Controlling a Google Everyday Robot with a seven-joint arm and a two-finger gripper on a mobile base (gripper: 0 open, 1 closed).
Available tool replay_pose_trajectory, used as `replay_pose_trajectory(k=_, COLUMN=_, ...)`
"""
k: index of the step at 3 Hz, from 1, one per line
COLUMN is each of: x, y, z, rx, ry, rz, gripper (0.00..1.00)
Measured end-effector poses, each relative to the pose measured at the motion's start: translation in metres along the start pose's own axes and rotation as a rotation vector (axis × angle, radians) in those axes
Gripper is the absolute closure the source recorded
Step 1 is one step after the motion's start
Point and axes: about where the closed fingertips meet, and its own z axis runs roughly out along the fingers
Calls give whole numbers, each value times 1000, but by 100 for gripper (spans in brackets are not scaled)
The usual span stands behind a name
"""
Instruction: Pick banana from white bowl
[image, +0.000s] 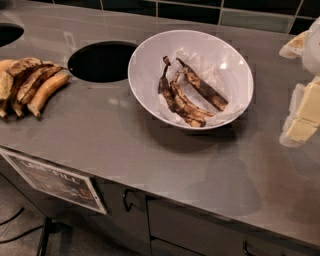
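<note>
The white bowl (145, 55) stands on the grey counter, tilted toward me and lined with crumpled white paper. The banana (204, 89), long, nearly straight and brown-black, lies in the bowl's right half, running from upper left to lower right. A joined pair of curved blackened bananas (176, 102) lies just left of it. My gripper (301, 80) is at the right edge of the view, well to the right of the bowl and apart from it. Its two cream fingers stand apart, one above (295, 45) and one below (304, 117), with nothing between them.
A bunch of yellower bananas (30, 85) lies at the counter's left. A round hole (102, 61) opens in the counter left of the bowl, and another hole (7, 32) at the far left. A sign (55, 180) hangs on the counter front. A dark tiled wall runs behind.
</note>
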Motion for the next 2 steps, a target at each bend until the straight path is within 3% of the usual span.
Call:
replay_pose_trajectory(k=1, x=-7, y=-3, z=-2, rx=14, ry=-11, rz=-3, gripper=0)
replay_pose_trajectory(k=2, x=-37, y=-10, z=2, rx=9, ry=-33, rz=-21, gripper=0)
